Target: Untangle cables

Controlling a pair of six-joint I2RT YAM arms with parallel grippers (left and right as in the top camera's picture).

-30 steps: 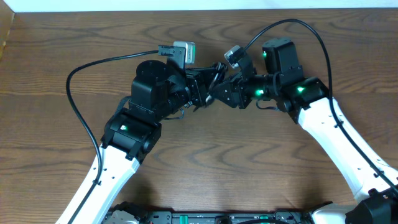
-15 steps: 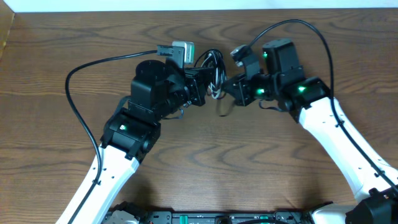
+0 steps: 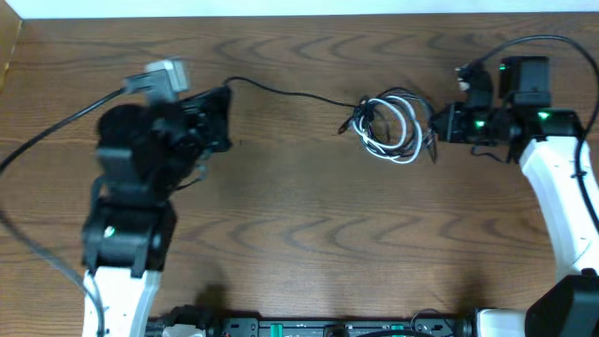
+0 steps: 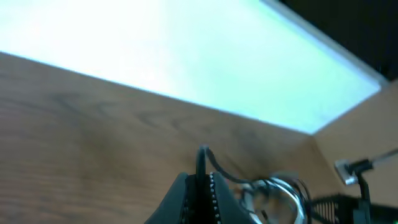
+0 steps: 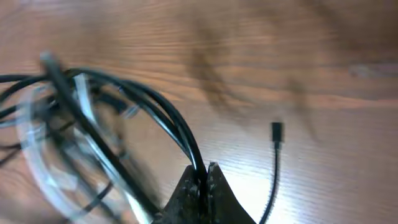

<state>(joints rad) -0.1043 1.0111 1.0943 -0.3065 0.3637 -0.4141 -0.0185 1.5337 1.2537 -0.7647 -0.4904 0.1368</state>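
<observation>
Spanning the table (image 3: 309, 234), the cables (image 3: 393, 131) run from left pincer (image 4: 203, 179) to right pincer (image 5: 205, 173).

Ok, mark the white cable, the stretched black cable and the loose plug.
white cable (image 3: 412, 139): overhead, right side of loop.
stretched black cable (image 3: 299, 95): overhead, mid-span.
loose plug (image 5: 277, 130): right wrist, connector tip.

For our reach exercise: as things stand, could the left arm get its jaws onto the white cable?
Probably not yet. The left gripper has its jaws shut on a black cable, and the white cable lies far across the table beside the right gripper. Nothing stands in between.
</observation>
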